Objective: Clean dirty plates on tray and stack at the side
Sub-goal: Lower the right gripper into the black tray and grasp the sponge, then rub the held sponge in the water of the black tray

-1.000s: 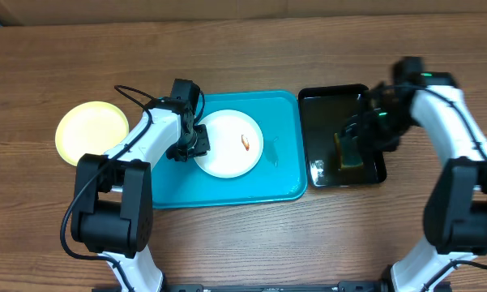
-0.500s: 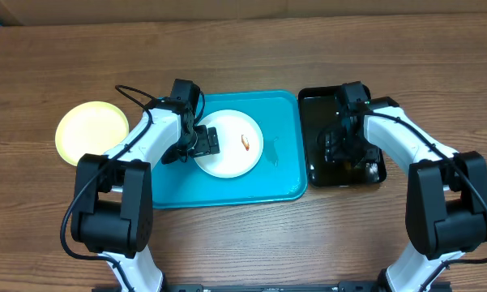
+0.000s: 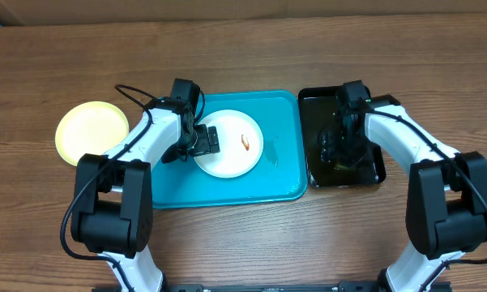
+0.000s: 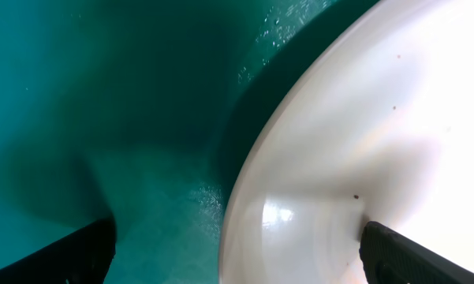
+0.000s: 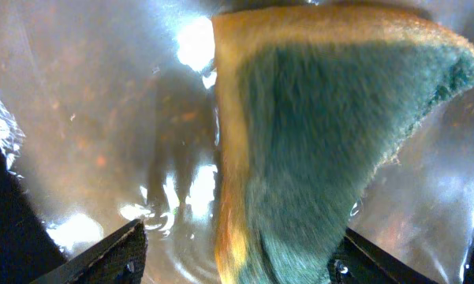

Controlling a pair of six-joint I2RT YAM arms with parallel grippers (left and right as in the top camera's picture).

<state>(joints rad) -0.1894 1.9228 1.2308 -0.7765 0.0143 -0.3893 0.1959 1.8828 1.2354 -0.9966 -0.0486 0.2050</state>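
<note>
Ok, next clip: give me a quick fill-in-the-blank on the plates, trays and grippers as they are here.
1. The white plate on the turquoise tray carries one small ____ smear.
2. The yellow plate lies on the table to the ____ of that tray.
3. The narrow tray under the right gripper, which has a sponge between its fingers, is ____.
4. The left gripper has its jaws ____ at the white plate's rim.
Missing words: orange; left; black; open.

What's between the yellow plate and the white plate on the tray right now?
Overhead view: from the yellow plate, bare wood table, then the left arm crossing the turquoise tray's left side, its open left gripper at the white plate's left edge.
</note>
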